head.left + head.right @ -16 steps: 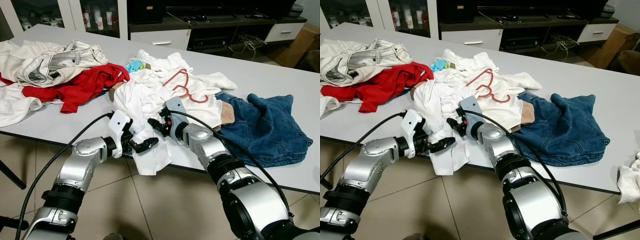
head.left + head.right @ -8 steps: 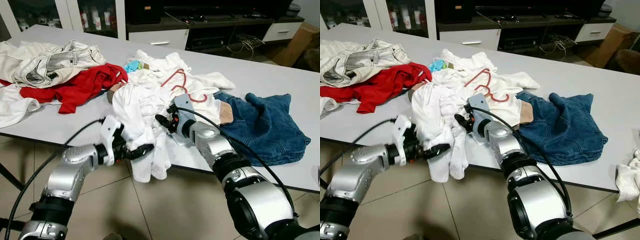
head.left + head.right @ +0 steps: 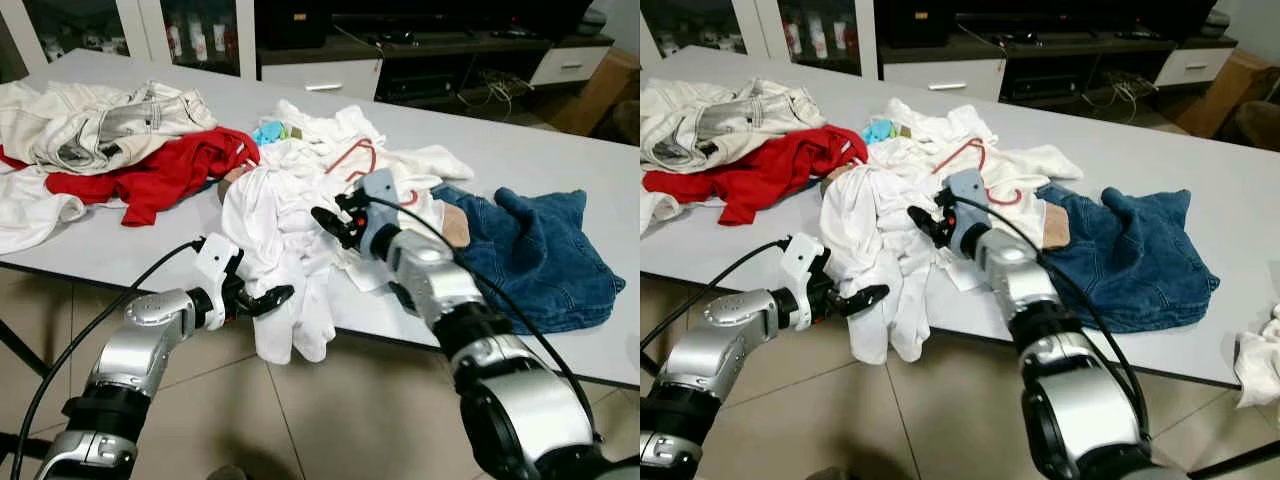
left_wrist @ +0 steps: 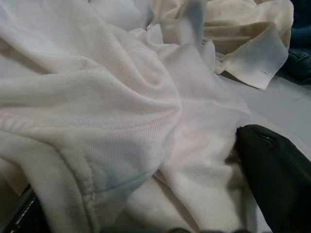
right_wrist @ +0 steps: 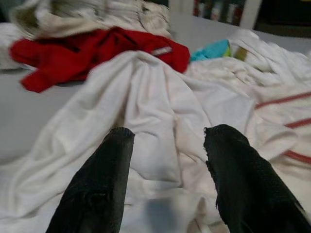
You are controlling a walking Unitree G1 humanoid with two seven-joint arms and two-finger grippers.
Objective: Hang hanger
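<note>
1. Denim-trimmed cream clothing (image 3: 100, 125) lies heaped at the bench's (image 3: 560, 165) far left, with a red garment (image 3: 160, 172) just beside it.
2. Left gripper (image 3: 268, 298) is at the bench's near edge, its jaws pinching the white shirt (image 3: 275, 225), part of which hangs over that edge.
3. Right gripper (image 3: 327, 226) hovers over the white shirt's top, jaws spread, fingertips (image 5: 119, 138) just above the cloth.
4. Red hanger (image 3: 352, 160) lies on the white clothing behind the right gripper, partly hidden by it.
5. Blue denim garment (image 3: 540, 260) is spread on the bench to the right of the white shirt, with a tan piece (image 3: 455, 227) between them.
</note>
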